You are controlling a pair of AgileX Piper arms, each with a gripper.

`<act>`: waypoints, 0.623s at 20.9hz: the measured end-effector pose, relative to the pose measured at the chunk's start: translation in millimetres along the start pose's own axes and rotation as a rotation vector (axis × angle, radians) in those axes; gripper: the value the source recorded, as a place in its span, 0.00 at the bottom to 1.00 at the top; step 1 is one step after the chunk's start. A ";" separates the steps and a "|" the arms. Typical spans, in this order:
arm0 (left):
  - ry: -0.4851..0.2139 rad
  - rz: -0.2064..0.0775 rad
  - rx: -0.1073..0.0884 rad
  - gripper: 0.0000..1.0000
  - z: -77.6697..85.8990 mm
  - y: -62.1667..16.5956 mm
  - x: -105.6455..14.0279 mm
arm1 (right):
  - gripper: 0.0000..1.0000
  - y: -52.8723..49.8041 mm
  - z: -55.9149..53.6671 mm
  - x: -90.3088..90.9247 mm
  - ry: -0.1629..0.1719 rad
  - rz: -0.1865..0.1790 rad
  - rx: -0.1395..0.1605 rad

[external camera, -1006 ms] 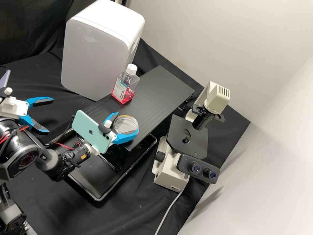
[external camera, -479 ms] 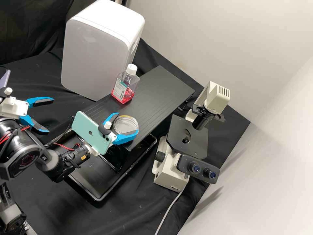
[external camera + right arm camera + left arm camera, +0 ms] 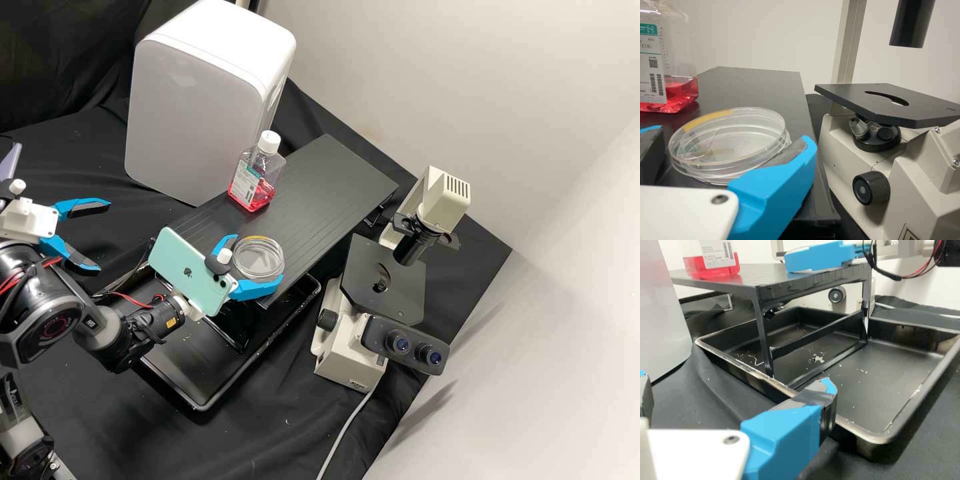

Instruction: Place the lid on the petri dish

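Here, black bench (image 3: 300, 427) against white wall (image 3: 467, 80), right gripper (image 3: 255, 262) opening around petri dish (image 3: 259, 255) on black platform (image 3: 320, 180), left gripper (image 3: 100, 235) wide.

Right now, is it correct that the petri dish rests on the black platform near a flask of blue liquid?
No: the flask holds red liquid, not blue, per the right wrist view; the petri dish does rest on the black platform near it.

Two dark grey arms (image 3: 110, 333) with white, blue-fingered grippers.
The joints were rounded and dark grey. The left gripper (image 3: 100, 235) and right gripper (image 3: 257, 253) had white bodies, curved bright blue fingers (image 3: 257, 288) with black pads (image 3: 87, 209), and one screw (image 3: 720, 199) in the white plate. A mint-green phone (image 3: 190, 270) was fixed at the right wrist, with red and black cables (image 3: 127, 297) beside it.
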 end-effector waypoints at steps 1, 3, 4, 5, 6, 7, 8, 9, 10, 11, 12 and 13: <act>0.000 -0.001 0.000 1.00 0.0 -0.2 0.1 | 1.00 0.0 0.0 0.0 0.000 0.000 0.000; 0.000 -0.001 0.000 1.00 0.0 -0.2 0.1 | 1.00 0.0 0.0 0.0 0.000 0.000 0.000; 0.000 -0.001 0.000 1.00 0.0 -0.2 0.1 | 1.00 0.0 0.0 0.0 0.000 0.000 0.000; 0.000 -0.001 0.000 1.00 0.0 -0.2 0.1 | 1.00 0.0 0.0 0.0 0.000 0.000 0.000; 0.000 -0.001 0.000 1.00 0.0 -0.2 0.1 | 1.00 -0.1 0.1 0.0 -0.001 -0.001 0.000; 0.000 -0.001 0.000 1.00 0.0 -0.2 0.1 | 1.00 -0.2 0.2 0.0 -0.002 -0.003 0.000; 0.000 -0.001 0.000 1.00 0.0 -0.2 0.1 | 1.00 -0.2 0.2 0.0 -0.002 -0.003 0.000; 0.000 -0.001 0.000 1.00 0.0 -0.2 0.1 | 1.00 -0.2 0.2 0.0 -0.002 -0.003 0.000; 0.000 -0.001 0.000 1.00 0.0 -0.2 0.1 | 1.00 -0.2 0.2 0.0 -0.002 -0.003 0.000; 0.000 -0.001 0.000 1.00 0.0 -0.2 0.1 | 1.00 -0.2 0.2 0.0 -0.002 -0.003 0.002; 0.000 -0.001 0.000 1.00 0.0 -0.2 0.1 | 1.00 -0.2 0.2 0.0 -0.002 -0.003 0.005; 0.000 -0.001 0.000 1.00 0.0 -0.2 0.1 | 1.00 -0.2 0.2 0.0 -0.002 -0.003 0.007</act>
